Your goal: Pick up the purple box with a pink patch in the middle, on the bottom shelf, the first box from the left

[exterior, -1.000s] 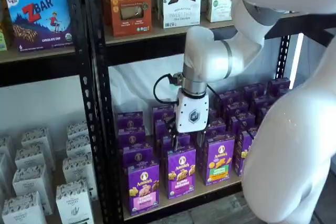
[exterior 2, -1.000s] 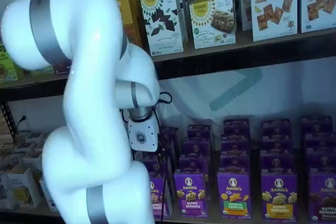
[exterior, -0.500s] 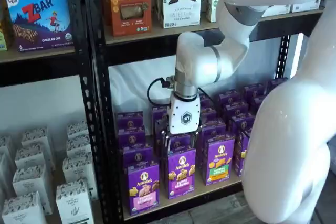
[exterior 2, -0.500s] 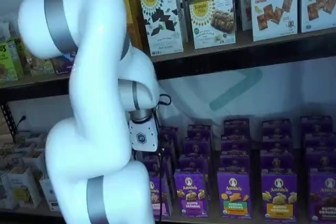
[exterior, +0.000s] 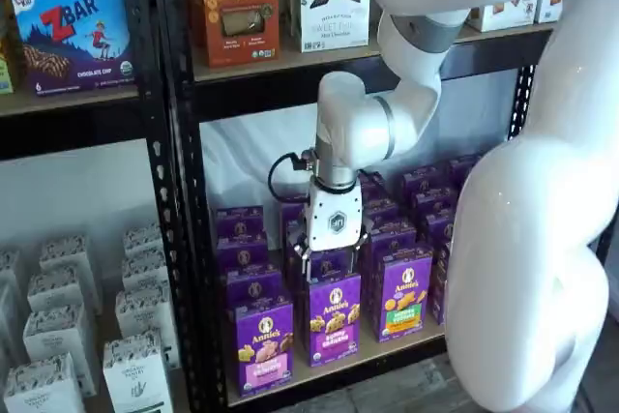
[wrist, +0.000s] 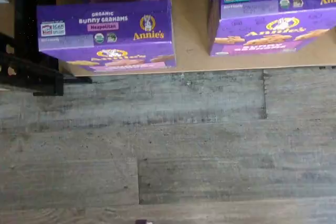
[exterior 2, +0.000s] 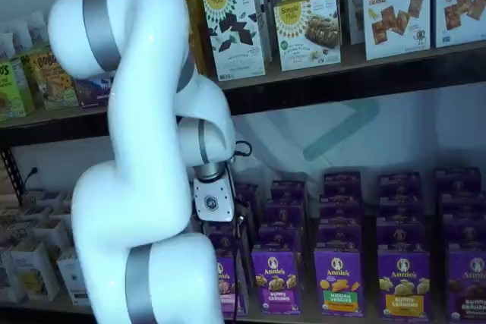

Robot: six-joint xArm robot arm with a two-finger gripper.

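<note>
The purple box (exterior: 264,345) stands untouched at the front of the bottom shelf (exterior: 387,342), beside its black post. My claw (exterior: 329,256) hangs over the neighbouring row, near it; its fingers are open. Aligning, gripping and lifting all remain.

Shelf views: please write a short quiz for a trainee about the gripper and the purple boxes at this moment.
1. True or false: the gripper holds the pink-band box.
2. Which band does the neighbour box, below the gripper, carry? A green, B purple, C yellow.
3. Fill in: in the wrist view, the pink label on top of the pink-band box reads ____.
Key: 1 false; 2 B; 3 Neapolitan.
</note>
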